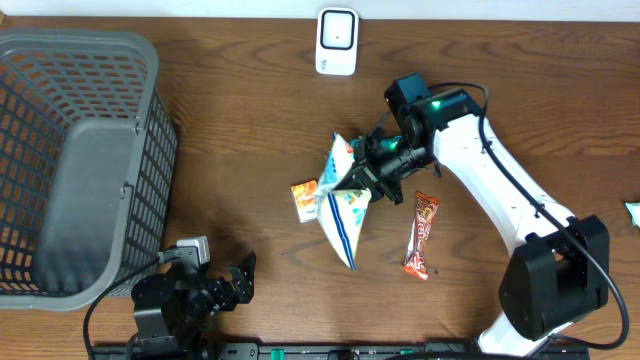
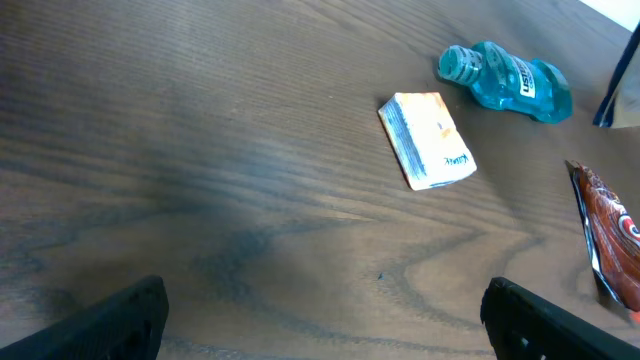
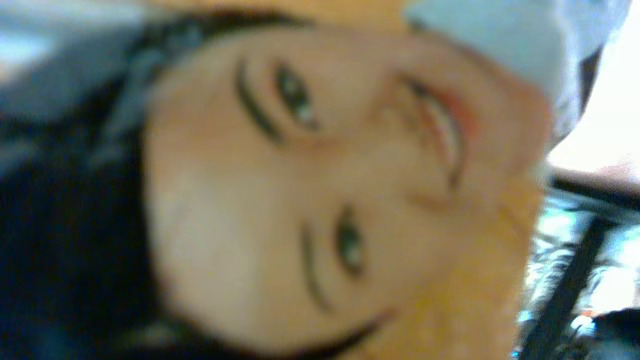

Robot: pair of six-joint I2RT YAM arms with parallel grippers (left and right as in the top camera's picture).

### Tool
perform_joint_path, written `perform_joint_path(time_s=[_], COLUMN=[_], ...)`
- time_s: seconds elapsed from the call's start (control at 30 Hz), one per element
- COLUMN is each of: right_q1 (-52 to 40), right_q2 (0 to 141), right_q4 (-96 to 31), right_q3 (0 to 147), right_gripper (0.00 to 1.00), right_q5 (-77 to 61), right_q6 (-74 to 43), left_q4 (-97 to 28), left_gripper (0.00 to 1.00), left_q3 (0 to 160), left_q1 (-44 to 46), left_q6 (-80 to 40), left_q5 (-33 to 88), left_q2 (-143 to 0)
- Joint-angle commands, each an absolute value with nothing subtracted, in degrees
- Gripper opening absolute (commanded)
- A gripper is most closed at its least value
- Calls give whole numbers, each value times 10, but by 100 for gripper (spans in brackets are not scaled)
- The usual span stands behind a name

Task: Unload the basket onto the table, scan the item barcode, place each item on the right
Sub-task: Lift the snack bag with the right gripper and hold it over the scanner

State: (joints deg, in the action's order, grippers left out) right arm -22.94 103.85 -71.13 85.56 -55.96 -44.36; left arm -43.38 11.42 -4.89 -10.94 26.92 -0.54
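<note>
Pressed against your right wrist camera was a printed face (image 3: pixel 300 180), blurred, on orange; lettering on the teal bottle (image 2: pixel 505 80) was partly readable; your right gripper (image 1: pixel 368 183) was clamped on the white-and-blue bag (image 1: pixel 340 215), arm stretched out over the brown wooden table (image 1: pixel 240 130), short of the white scanner (image 1: pixel 337 42); your left gripper (image 1: pixel 238 278) rested at the near edge, fingers (image 2: pixel 120 320) wide apart.

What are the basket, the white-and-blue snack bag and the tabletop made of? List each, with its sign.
Basket: grey plastic, matte; moulded lattice walls.
Snack bag: probably thin printed plastic film, slightly glossy; it creases and folds.
Tabletop: brown wood or wood-look laminate, smooth; grain lines show, cannot tell which.
</note>
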Motion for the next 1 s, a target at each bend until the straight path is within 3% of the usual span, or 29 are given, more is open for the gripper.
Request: perform_joint_path(time_s=[0.0, 0.17, 0.4, 0.7, 0.97], right_q1=[-226, -235, -262, -281, -270], right_q2=[1031, 1031, 1033, 1070, 1185], right_q4=[-681, -589, -459, -238, -69], right_q3=[864, 864, 862, 862, 912], right_gripper=[1, 1, 1, 1, 1], right_q5=[-364, -240, -90, -59, -9], right_q6=[-432, -304, -237, -150, -107], left_q4=[-437, -437, -437, -437, -437], left_gripper=[100, 100, 100, 100, 100], left_q3=[114, 114, 114, 114, 114], left_q1=[-52, -52, -52, -52, -52], left_q6=[-115, -115, -115, -115, -115], left_q5=[276, 277, 276, 277, 277], left_q2=[-2, -2, -2, -2, -2])
